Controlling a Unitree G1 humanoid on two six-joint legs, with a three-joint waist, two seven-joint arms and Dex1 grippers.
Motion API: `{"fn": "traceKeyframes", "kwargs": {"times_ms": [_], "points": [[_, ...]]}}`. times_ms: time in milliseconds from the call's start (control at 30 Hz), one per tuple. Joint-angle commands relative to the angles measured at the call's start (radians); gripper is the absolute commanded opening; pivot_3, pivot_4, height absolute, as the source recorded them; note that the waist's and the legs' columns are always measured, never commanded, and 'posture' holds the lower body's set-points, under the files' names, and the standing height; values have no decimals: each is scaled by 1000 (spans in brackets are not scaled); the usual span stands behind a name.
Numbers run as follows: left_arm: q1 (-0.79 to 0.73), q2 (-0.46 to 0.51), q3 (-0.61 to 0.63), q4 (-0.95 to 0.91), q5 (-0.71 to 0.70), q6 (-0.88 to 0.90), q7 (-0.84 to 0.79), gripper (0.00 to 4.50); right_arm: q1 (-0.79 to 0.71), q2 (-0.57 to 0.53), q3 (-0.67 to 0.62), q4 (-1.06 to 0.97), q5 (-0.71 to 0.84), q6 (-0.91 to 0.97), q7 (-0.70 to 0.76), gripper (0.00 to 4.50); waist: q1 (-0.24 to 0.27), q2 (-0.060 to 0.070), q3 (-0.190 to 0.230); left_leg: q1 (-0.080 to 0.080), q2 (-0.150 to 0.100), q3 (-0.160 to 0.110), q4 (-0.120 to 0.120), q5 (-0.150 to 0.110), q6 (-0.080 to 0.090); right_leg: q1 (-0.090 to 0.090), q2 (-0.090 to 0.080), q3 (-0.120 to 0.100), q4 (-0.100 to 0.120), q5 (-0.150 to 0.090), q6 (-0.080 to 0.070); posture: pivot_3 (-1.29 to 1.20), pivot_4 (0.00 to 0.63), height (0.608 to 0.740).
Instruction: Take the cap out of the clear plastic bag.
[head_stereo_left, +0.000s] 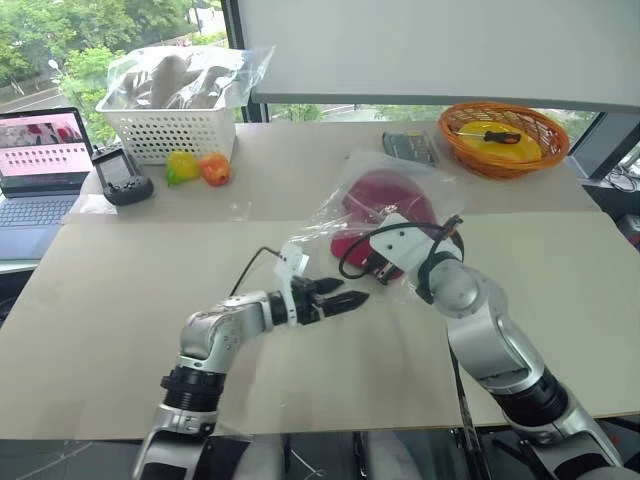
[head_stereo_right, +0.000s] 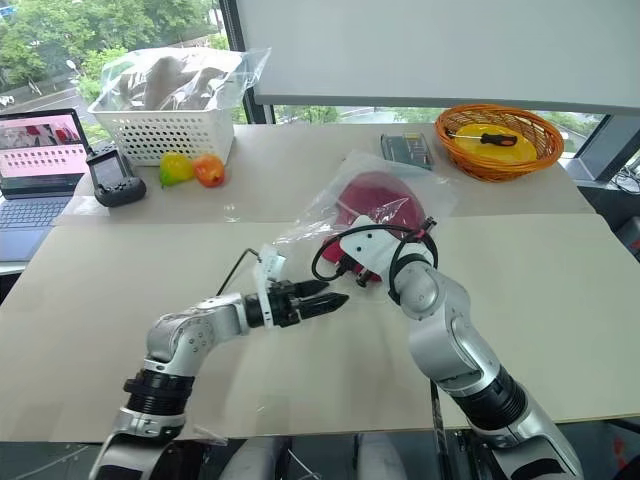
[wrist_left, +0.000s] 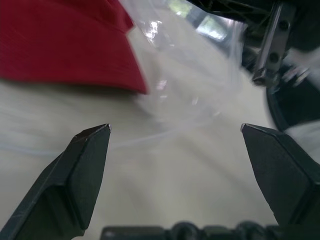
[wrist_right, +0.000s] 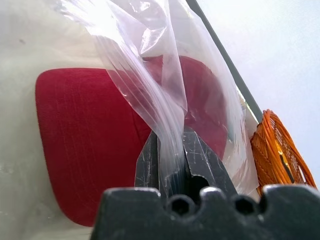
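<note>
Right gripper (wrist_right: 172, 150) clamped tight on a fold of the clear plastic bag (head_stereo_left: 345, 215), film pinched between its 2 black fingers (wrist_right: 200, 157) and lifted off the beige table (head_stereo_left: 130, 280). Inside the bag, the cap (head_stereo_right: 375, 195) — dark red, brim toward the robot, resting near the middle of the table, just beyond the right gripper. Left gripper (head_stereo_left: 345, 292) spread wide, nothing held — pointing across toward the bag's near edge, close beside it; touching or not, cannot tell. At the far edge: an orange wicker basket (head_stereo_left: 505, 140) on the right, a white basket (head_stereo_left: 170, 130) on the left.
</note>
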Motion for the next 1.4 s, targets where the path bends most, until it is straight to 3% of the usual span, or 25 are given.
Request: {"fn": "traceKeyframes", "kwargs": {"times_ms": [33, 200, 467, 800, 967, 1133, 1400], "points": [[-32, -118, 191, 73, -144, 101, 202, 4500, -14, -12, -32, -22, -26, -27, 8, 32, -2, 0, 0, 1, 0, 0, 0, 0, 0, 0, 0, 0, 0, 0, 0, 0, 150, 736], [-82, -271, 411, 173, -296, 111, 502, 4500, -12, -17, -35, -24, -35, -28, 15, 32, -4, -1, -1, 2, 0, 0, 0, 0, 0, 1, 0, 0, 1, -1, 1, 0, 150, 736], [-119, -324, 396, 268, -313, 6, 693, 4500, -25, -22, -42, -22, -38, -38, 28, 32, -2, -2, -5, 6, 0, 0, 0, 0, 0, 6, 0, 1, 0, 0, 0, 0, 150, 736], [-242, -393, 277, 489, -334, -200, 668, 4500, -32, -19, -38, -33, -50, -34, 42, 32, 5, -1, -32, 31, 1, -1, -3, -1, -1, 38, -1, -3, -14, -5, 6, 0, 150, 736], [-280, -410, 231, 513, -380, -238, 616, 4500, -26, -15, -41, -36, -61, -26, 48, 32, 9, -2, -36, 31, 0, -1, -3, -1, -2, 38, -1, -3, -15, -8, 1, 0, 150, 736], [-338, -420, 207, 553, -414, -266, 579, 4500, -20, -10, -45, -36, -61, -24, 52, 32, 14, -2, -36, 28, 0, -1, -3, -1, -2, 36, -1, -3, -16, -4, 8, 0, 150, 736], [-396, -421, 185, 629, -443, -292, 564, 4500, -12, 20, -57, -36, -41, -11, 65, 32, 23, 0, -39, 26, -1, -2, -3, -2, -2, 35, -2, -4, -19, -5, 8, 0, 150, 736]]}}
